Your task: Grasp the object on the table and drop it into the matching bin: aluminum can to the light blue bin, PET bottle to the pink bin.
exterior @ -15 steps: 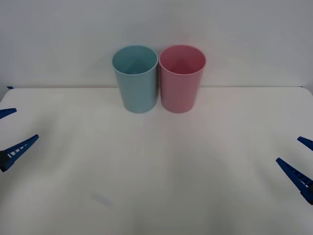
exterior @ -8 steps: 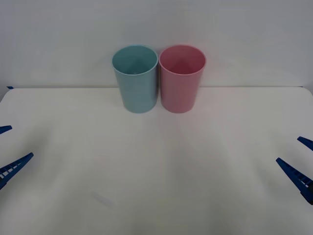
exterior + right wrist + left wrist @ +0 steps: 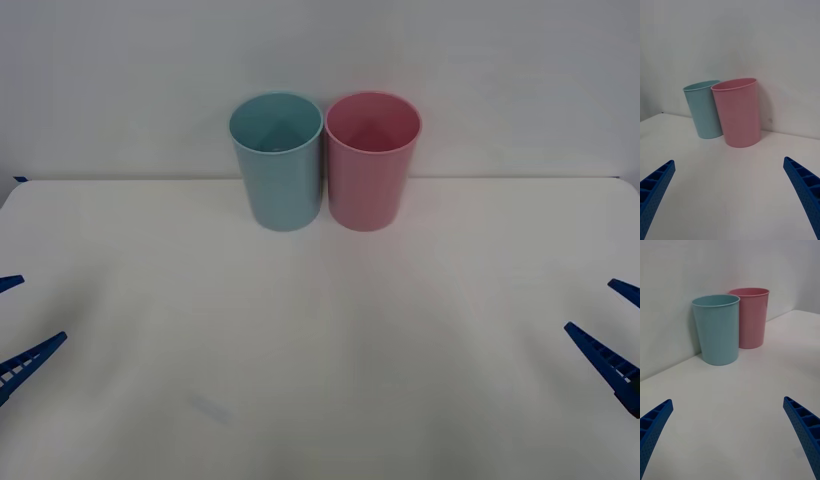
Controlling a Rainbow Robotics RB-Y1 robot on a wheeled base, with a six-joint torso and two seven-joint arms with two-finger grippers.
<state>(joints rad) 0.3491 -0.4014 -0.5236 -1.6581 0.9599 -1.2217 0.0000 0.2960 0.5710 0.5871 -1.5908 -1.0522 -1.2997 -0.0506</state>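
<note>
The light blue bin point(image 3: 277, 160) and pink bin point(image 3: 371, 160) stand touching at the desk's point(image 3: 320, 340) far edge; left fingers point(image 3: 30, 358) and right fingers point(image 3: 600, 355) spread wide, empty

white table point(image 3: 320, 330): light blue bin point(image 3: 280, 165), pink bin point(image 3: 370, 165) upright at far edge, apparently touching.

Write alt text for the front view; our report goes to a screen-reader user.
A tall light blue plastic bin and a matching pink plastic bin stand side by side at the white table's far edge. The open left gripper and right gripper sit at the sides.
</note>
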